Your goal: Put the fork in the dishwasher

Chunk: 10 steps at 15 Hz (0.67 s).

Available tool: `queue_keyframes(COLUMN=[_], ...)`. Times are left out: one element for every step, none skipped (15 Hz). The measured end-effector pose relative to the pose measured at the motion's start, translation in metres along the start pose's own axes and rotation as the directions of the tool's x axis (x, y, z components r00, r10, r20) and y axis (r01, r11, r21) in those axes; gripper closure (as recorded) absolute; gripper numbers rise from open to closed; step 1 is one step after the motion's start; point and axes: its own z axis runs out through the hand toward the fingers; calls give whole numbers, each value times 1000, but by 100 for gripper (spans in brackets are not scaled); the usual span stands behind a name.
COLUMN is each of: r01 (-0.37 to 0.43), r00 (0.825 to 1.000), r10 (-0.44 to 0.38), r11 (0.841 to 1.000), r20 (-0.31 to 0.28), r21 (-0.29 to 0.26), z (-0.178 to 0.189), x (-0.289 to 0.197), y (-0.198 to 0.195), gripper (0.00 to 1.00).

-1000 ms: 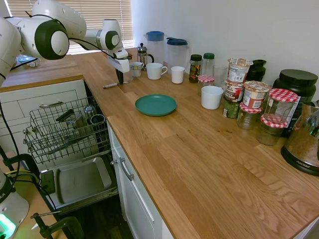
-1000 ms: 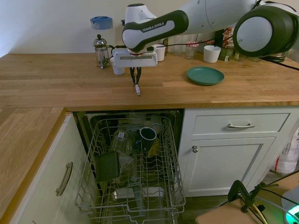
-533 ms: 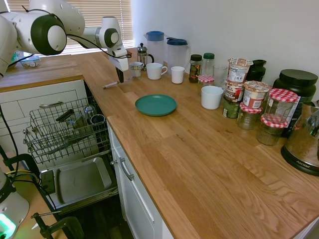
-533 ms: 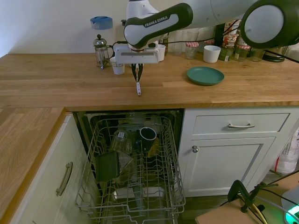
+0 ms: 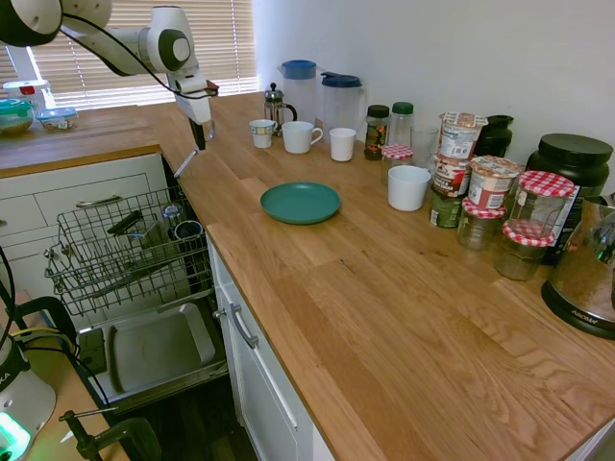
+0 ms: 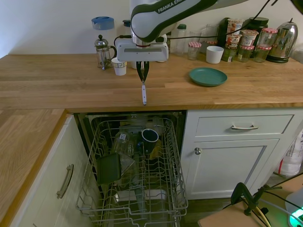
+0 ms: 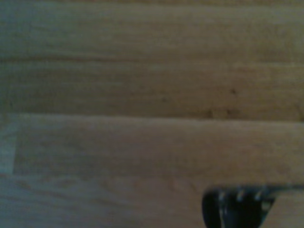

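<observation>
My gripper [image 6: 143, 78] is shut on the upper end of the fork [image 6: 144, 92], a slim silvery utensil that hangs down from the fingers, lifted off the wooden counter near its front edge. From the other side, the fork [image 5: 185, 163] slants down below the gripper [image 5: 200, 142], just over the counter's edge. Blurred fork tines [image 7: 240, 202] show in the wrist view against wood. Below stands the open dishwasher, its grey wire rack [image 6: 97, 156] pulled out with a mug and dark items inside. The rack [image 5: 72, 235] sits above the dropped door [image 5: 154, 351].
On the counter are a teal plate [image 5: 300, 203], white mugs [image 5: 300, 136], a small cup [image 6: 118, 66], a French press [image 6: 102, 51], jugs, jars and a kettle [image 6: 283, 32]. White cabinet drawers [image 6: 239, 127] flank the dishwasher.
The gripper has risen with the fork, lifting it off the counter, and has carried it toward the counter's front edge over the dishwasher.
</observation>
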Motion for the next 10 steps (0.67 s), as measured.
queue_keyframes(r01=[-3, -2, -2, -4, -4, -3, -2, -3, -1, 3], r00=[1000, 1000, 999, 997, 996, 994, 992, 988, 985, 982], r10=[3, 2, 4, 7, 9, 9, 11, 16, 17, 17], r11=[1000, 1000, 999, 999, 999, 998, 998, 997, 996, 994], r20=[12, 30, 50, 74, 94, 110, 129, 151, 173, 190], r21=[-12, -22, -33, -41, -47, -57, -68, -81, -95, -107], z=[0, 2, 6, 12, 20, 30, 38, 49, 61, 72], x=[-8, -16, -24, -33, -40, -47, -52, -55, -57, -59], y=[13, 27, 41, 55, 69, 81, 91, 100, 109, 118], gripper=[100, 100, 100, 100, 100, 100, 100, 100, 100, 100])
